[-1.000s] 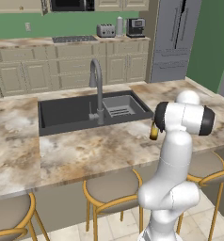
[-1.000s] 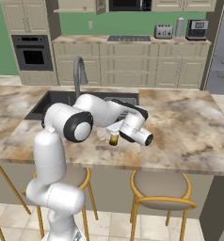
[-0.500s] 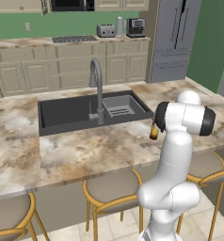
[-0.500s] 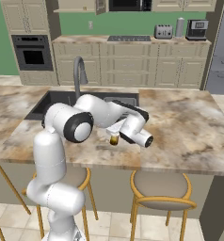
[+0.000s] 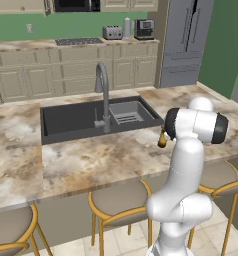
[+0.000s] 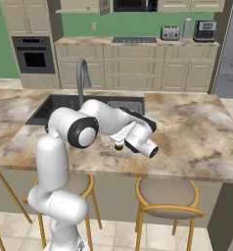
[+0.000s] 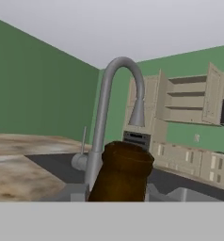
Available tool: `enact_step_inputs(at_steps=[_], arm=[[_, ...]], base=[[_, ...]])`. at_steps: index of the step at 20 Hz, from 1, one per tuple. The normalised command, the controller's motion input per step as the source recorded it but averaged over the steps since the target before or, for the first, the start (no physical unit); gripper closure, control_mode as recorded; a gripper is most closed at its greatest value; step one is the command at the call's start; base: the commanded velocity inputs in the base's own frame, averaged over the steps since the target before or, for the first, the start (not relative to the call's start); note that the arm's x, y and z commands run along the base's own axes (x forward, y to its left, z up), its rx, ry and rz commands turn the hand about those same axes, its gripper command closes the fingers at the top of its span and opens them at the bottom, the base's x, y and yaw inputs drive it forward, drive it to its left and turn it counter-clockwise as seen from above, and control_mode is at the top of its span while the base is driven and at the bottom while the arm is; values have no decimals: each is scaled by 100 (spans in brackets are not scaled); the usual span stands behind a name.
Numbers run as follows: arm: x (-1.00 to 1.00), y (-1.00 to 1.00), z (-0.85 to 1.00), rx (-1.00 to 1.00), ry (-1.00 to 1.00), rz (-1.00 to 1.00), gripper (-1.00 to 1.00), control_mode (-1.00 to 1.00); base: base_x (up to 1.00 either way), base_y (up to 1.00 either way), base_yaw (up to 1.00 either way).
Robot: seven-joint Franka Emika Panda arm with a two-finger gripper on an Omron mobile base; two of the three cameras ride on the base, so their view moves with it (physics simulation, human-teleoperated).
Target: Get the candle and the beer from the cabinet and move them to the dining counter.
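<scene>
The hand (image 6: 119, 143) is clenched on the beer (image 6: 119, 146), whose dark neck rises between the fingertips in the hand view. The bottle sits low over the marbled top of the bench (image 6: 197, 132), near its front edge, at about 4 o'clock from the steel tap (image 6: 81, 73) and just past the right front corner of the dark sink (image 6: 50, 105). In the left base view the beer (image 5: 162, 140) shows just beside the arm's dark joint, at 3 o'clock from the tap (image 5: 103, 82).
</scene>
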Motion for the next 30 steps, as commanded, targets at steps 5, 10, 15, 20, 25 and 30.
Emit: enact_step_inputs(at_steps=[5,10,15,20,25,30], arm=[[0,10,0,0,0,0,100,-100],[0,17,0,-3,3,0,100,-100],[0,17,0,-3,5,0,100,-100],[0,7,0,0,1,0,100,-100],[0,0,0,0,0,0,-100,-100],[0,0,0,0,0,0,-100,-100]], base=[[0,0,0],[0,0,0],[0,0,0],[0,0,0],[0,0,0],[0,0,0]])
